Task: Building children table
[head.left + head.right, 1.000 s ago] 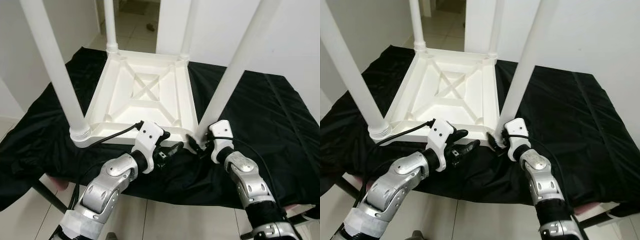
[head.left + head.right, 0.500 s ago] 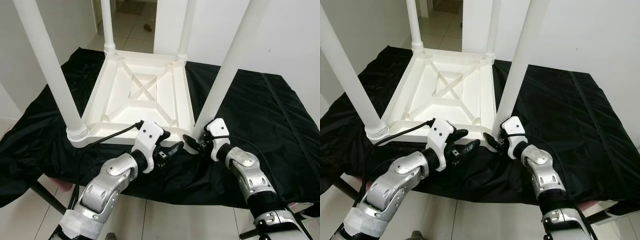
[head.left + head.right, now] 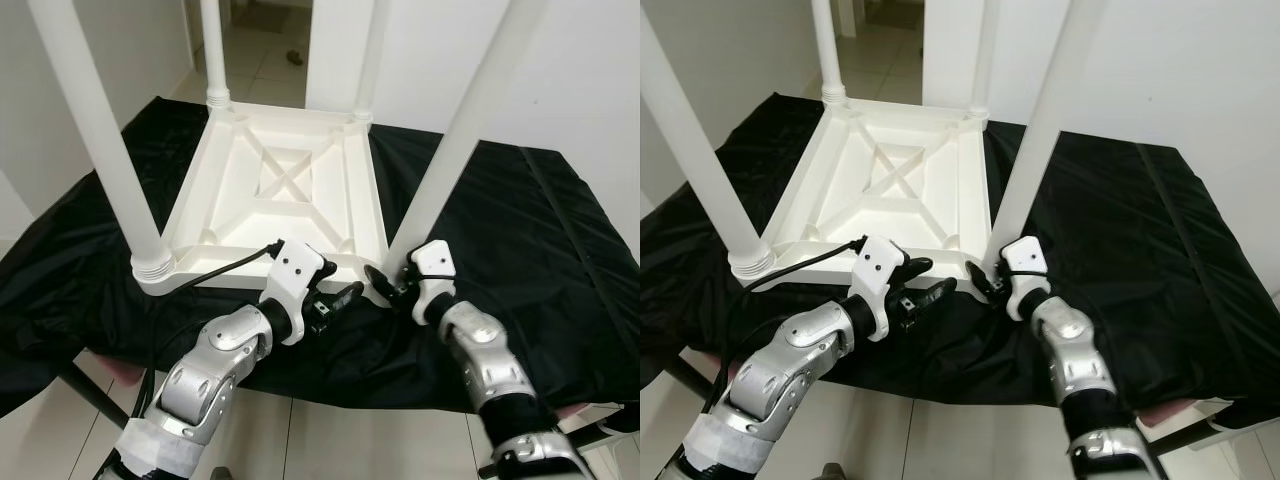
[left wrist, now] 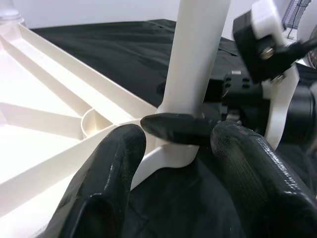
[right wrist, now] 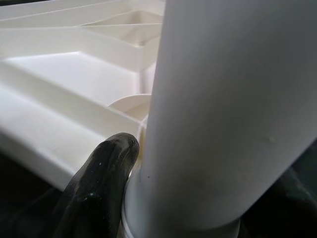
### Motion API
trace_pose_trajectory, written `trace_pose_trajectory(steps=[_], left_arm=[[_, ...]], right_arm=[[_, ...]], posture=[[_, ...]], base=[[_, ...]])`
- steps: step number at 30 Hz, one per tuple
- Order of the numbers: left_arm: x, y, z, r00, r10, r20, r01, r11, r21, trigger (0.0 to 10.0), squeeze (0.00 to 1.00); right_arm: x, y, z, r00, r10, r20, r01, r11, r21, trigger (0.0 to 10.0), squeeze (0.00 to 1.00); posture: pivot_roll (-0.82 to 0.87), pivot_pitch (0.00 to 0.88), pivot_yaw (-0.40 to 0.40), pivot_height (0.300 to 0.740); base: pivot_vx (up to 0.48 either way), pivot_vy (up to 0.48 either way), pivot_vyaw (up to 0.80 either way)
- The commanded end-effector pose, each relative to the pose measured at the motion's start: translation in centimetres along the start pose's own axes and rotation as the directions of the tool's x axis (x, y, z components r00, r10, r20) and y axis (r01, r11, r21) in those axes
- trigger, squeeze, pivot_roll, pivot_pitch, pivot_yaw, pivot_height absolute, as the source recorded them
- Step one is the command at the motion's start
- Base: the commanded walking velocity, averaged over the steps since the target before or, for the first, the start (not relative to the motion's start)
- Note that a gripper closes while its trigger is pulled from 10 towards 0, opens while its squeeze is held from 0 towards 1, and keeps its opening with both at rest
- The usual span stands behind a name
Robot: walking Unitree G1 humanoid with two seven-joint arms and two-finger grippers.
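A white children's table [image 3: 215, 262] lies upside down on a black cloth, its legs pointing up. The near right leg [image 3: 450, 160] stands in its corner socket. My right gripper [image 3: 392, 285] is at that leg's base, its fingers on either side of the collar. One finger [image 5: 104, 168] presses against the leg [image 5: 233, 109] in the right wrist view. My left gripper [image 3: 340, 298] hovers open by the table's front edge, pointing at the same corner. Its two fingers [image 4: 114, 168] are spread with nothing between them.
The near left leg [image 3: 100, 150] and two far legs [image 3: 213, 50] rise high beside my arms. The black cloth [image 3: 530, 230] covers a stand whose front edge lies just under my forearms. Tiled floor [image 3: 310, 440] is below, with white walls and a doorway behind.
My right forearm has swung a little inward and lower while its fingers stay at the leg's base. The left gripper has hardly moved. The view has shifted slightly.
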State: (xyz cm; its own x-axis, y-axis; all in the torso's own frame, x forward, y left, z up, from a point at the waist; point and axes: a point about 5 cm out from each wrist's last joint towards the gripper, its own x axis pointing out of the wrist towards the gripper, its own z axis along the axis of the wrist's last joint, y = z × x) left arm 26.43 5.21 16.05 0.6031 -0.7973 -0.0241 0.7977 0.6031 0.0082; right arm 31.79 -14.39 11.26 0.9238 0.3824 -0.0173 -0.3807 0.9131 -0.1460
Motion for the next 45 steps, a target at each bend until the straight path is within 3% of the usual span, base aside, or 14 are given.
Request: trace_pose_trajectory(steps=[1, 2, 5, 7, 10, 17, 18, 19, 20, 28, 34, 35, 37, 45], left_arm=[[0.2, -0.2, 0.2, 0.999, -0.044, -0.003, 0.044, 0.999, 0.001, 10.0, 0.0], [0.2, -0.2, 0.2, 0.999, -0.044, -0.003, 0.044, 0.999, 0.001, 10.0, 0.0], [0.3, -0.3, 0.1, 0.999, -0.047, -0.001, 0.047, 0.999, -0.001, 10.0, 0.0], [0.3, -0.4, 0.1, 0.999, -0.047, 0.0, 0.047, 0.999, -0.003, 10.0, 0.0], [0.4, -0.4, 0.1, 0.999, -0.048, 0.002, 0.048, 0.999, -0.005, 10.0, 0.0], [0.3, -0.5, 0.0, 0.999, -0.049, 0.001, 0.049, 0.999, -0.008, 10.0, 0.0], [0.2, -0.5, 0.0, 0.999, -0.045, 0.001, 0.045, 0.999, -0.011, 10.0, 0.0], [0.2, -0.5, 0.0, 0.999, -0.045, 0.001, 0.045, 0.999, -0.011, 10.0, 0.0], [0.2, -0.5, 0.0, 0.999, -0.042, 0.001, 0.042, 0.999, -0.013, 10.0, 0.0], [0.3, -0.7, 0.0, 0.999, -0.044, 0.001, 0.044, 0.999, -0.017, 10.0, 0.0], [0.4, -0.5, 0.1, 0.999, -0.046, 0.004, 0.046, 0.999, -0.014, 10.0, 0.0], [0.5, -0.5, 0.1, 0.999, -0.047, 0.005, 0.047, 0.999, -0.013, 10.0, 0.0], [0.5, -0.5, 0.1, 0.999, -0.049, 0.007, 0.049, 0.999, -0.012, 10.0, 0.0], [0.4, -0.3, 0.3, 0.999, -0.043, 0.009, 0.043, 0.999, -0.008, 10.0, 0.0]], right_arm=[[-0.2, -0.3, -0.4, 0.994, -0.105, -0.031, 0.106, 0.994, 0.039, 0.0, 0.0], [-0.2, -0.3, -0.4, 0.994, -0.105, -0.031, 0.106, 0.994, 0.039, 0.0, 0.0], [-0.5, 0.0, -0.2, 0.936, -0.344, -0.068, 0.35, 0.932, 0.091, 0.0, 0.0], [-0.7, 0.4, -0.1, 0.915, -0.398, -0.073, 0.403, 0.91, 0.099, 0.0, 0.0], [-0.7, 1.4, 0.1, 0.904, -0.422, -0.067, 0.427, 0.897, 0.118, 0.0, 0.0], [-0.7, 1.3, 0.5, 0.902, -0.428, -0.056, 0.431, 0.893, 0.126, 0.0, 0.0], [-0.7, 1.5, 0.6, 0.91, -0.413, -0.048, 0.415, 0.899, 0.139, 2.2, 0.0], [-0.7, 1.5, 0.6, 0.91, -0.413, -0.048, 0.415, 0.899, 0.139, 2.2, 0.0], [-0.7, 1.7, 0.8, 0.916, -0.399, -0.047, 0.401, 0.903, 0.153, 10.0, 1.0], [-0.3, 1.0, 1.6, 0.941, -0.337, -0.004, 0.335, 0.932, 0.141, 10.0, 1.0], [0.4, -0.2, 1.7, 0.994, -0.105, 0.009, 0.104, 0.993, 0.052, 10.0, 1.0], [0.5, -0.4, 1.5, 0.999, -0.04, -0.01, 0.04, 0.999, 0.022, 10.0, 0.0], [0.5, -0.6, 1.0, 0.992, 0.125, -0.028, -0.127, 0.99, -0.058, 10.0, 0.0], [0.8, 0.4, 0.6, 0.944, 0.325, -0.05, -0.329, 0.936, -0.124, 10.0, 0.0]], posture=[[0.05, 0.0, -0.028, 0.74], [0.05, 0.0, -0.028, 0.74], [0.05, 0.0, -0.033, 0.74], [0.05, 0.0, -0.038, 0.74], [0.05, 0.0, -0.037, 0.74], [0.05, 0.0, -0.041, 0.74], [0.05, 0.0, -0.041, 0.74], [0.05, 0.0, -0.041, 0.74], [0.05, 0.0, -0.041, 0.74], [0.04, 0.0, -0.036, 0.74], [0.03, 0.0, -0.033, 0.74], [0.03, 0.0, -0.033, 0.74], [0.03, 0.0, -0.032, 0.74], [0.04, 0.0, -0.035, 0.74]], base=[[0.0, 0.0, 0.0], [0.0, 0.0, 0.0], [0.0, 0.0, 0.0], [0.0, 0.0, 0.0], [0.0, 0.0, 0.0], [0.0, 0.0, 0.0], [0.0, 0.0, 0.0], [0.0, 0.0, 0.0], [0.0, 0.0, 0.0], [0.0, 0.0, 0.0], [0.0, 0.0, 0.0], [0.0, 0.0, 0.0], [0.0, 0.0, 0.0], [0.0, 0.0, 0.0]])
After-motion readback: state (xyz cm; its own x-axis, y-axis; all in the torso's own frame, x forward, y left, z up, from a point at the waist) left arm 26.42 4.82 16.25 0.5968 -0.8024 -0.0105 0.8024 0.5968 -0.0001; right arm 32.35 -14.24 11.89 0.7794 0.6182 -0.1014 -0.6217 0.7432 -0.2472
